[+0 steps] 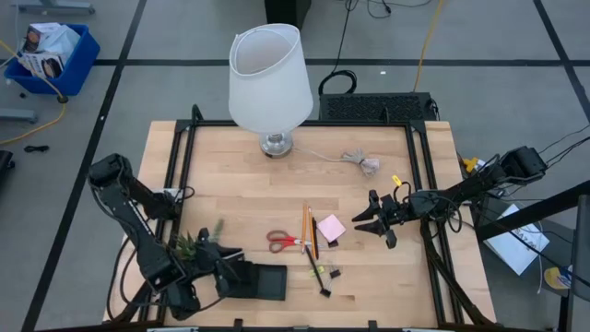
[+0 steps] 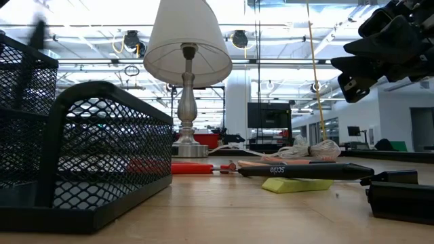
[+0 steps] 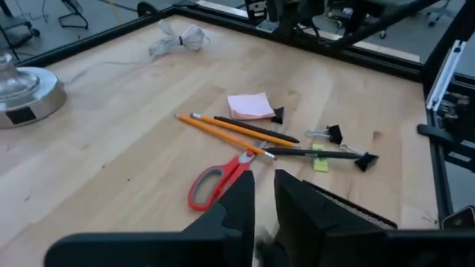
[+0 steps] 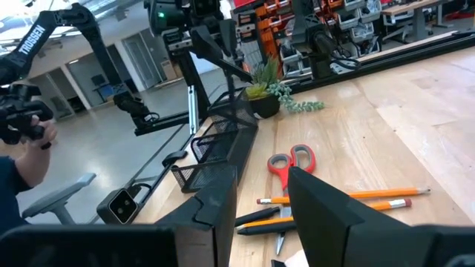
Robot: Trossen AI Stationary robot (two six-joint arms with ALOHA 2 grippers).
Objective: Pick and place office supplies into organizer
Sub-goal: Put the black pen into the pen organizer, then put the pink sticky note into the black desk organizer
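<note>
In the low view the organizer [image 2: 88,163] is cut off by the left edge, and its mesh wall hides part of the red-handled scissors [image 2: 183,167]; a dark object [image 2: 401,196] runs off the right edge, too close to identify; in the high view the small clips [image 1: 333,274] are too small to make out; the person [image 4: 22,156] in the right wrist view is cut by the frame's edge.
</note>
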